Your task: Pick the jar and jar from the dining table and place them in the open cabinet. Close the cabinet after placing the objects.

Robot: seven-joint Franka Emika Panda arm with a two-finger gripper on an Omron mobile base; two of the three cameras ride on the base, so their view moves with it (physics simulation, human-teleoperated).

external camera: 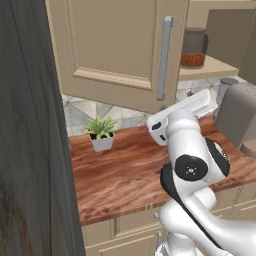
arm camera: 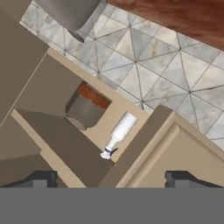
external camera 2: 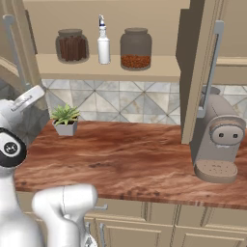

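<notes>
Right base view has both jars on the cabinet shelf (external camera 2: 111,70), the sticks jar (external camera 2: 72,45) left of the spray bottle (external camera 2: 103,46) and the grains jar (external camera 2: 135,48) right of it. What remains looks like closing the doors. Hand view shows the gripper (arm camera: 111,178) wide open, empty, with the left door (arm camera: 175,153) edge just ahead. That door's handle (external camera: 165,57) runs vertically, above the arm.

Cabinet door (external camera: 117,47): I'm seeing it hanging open.
Jar (external camera: 193,48): sitting on the shelf (reddish grains inside).
Plant (external camera: 101,132): resting on the counter (external camera: 125,172).
</notes>
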